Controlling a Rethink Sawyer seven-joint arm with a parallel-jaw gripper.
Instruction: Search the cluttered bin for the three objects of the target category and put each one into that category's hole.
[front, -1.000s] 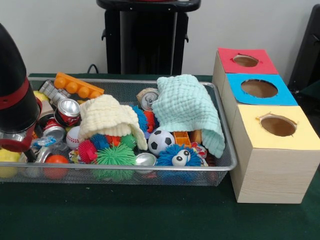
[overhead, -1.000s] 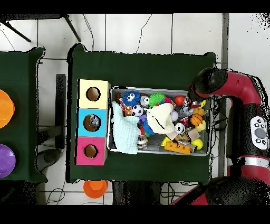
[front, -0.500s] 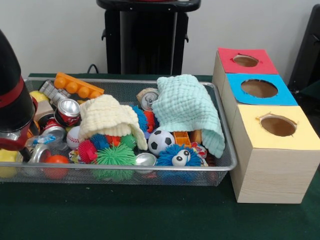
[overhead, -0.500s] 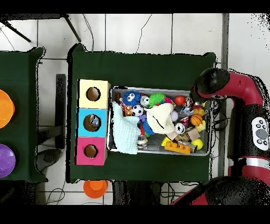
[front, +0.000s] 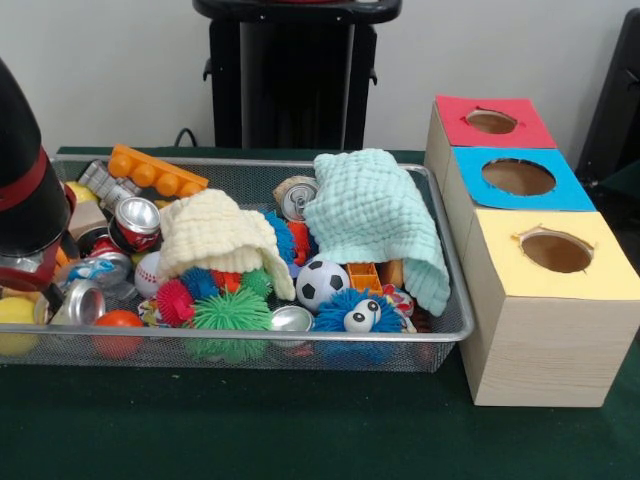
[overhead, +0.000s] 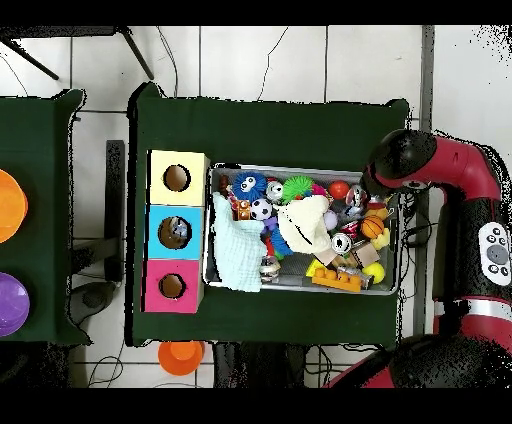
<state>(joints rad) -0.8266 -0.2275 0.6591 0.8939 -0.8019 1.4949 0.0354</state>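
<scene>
A crushed silver can (front: 78, 302) lies tilted at the lower left of the front view, just beside the arm's end (front: 30, 262). It may or may not be held: the gripper itself is mostly hidden at the frame edge, so I cannot tell whether it grips anything. Two more cans (front: 135, 222) (front: 296, 198) sit deeper in the wire bin (front: 452, 300). The three-holed box (front: 540, 290) stands at the right. The pale yellow cloth (front: 215, 235) could snag on a lift and drag toys out.
</scene>
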